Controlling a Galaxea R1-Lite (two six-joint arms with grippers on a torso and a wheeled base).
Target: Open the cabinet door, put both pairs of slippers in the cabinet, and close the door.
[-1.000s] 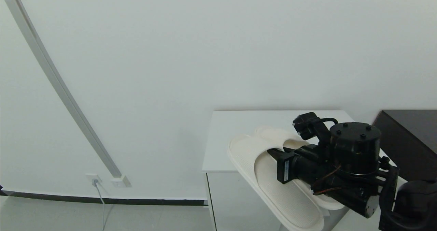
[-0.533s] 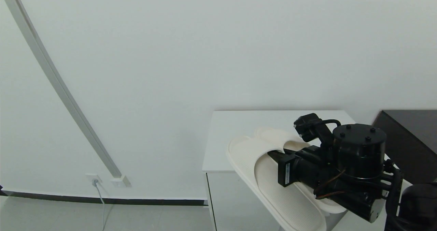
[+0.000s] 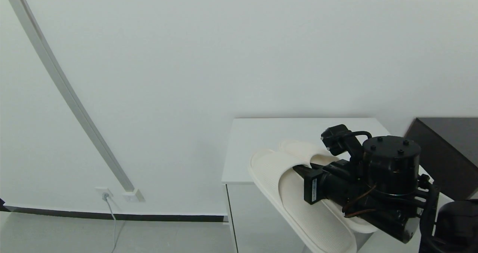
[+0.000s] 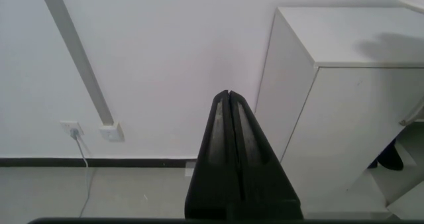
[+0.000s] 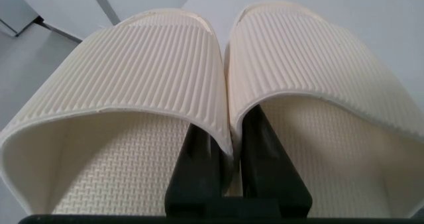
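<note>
Right end effector (image 5: pixel 228 144): clenched on the pair of slippers (image 3: pixel 298 200). In the right wrist view one finger sits inside each slipper, and the two inner strap walls are pinched together between them (ribbed cream straps side by side, touching).

Slippers: cream, held as a pair off the floor. In the head view they lie across the front edge of the cabinet (image 3: pixel 269 133) top, toward its front left corner. The toes point toward the wall (image 3: pixel 224 51), and the heels hang out past the front edge, lower than the toes (tilted, not level). I cannot tell whether the toes touch the cabinet top or hover just over it.

Left end effector (image 4: pixel 228 99): clenched on nothing, with the two fingers pressed flat against each other. It is held low beside the cabinet's left side and aimed at the wall, well apart from the slippers.

Cabinet: white, standing against the wall. In the head view its front panel shows below the top's front edge. I cannot tell from these views whether the door is open (the left wrist view shows a darker gap at the far lower edge of the front, too small to read).

Surroundings: a grey trunking strip (image 3: pixel 63 85) runs diagonally down the wall to a wall socket (image 3: pixel 102 192) with a cable plugged in. A dark piece of furniture (image 3: pixel 448 148) stands just beside the cabinet's right side.
</note>
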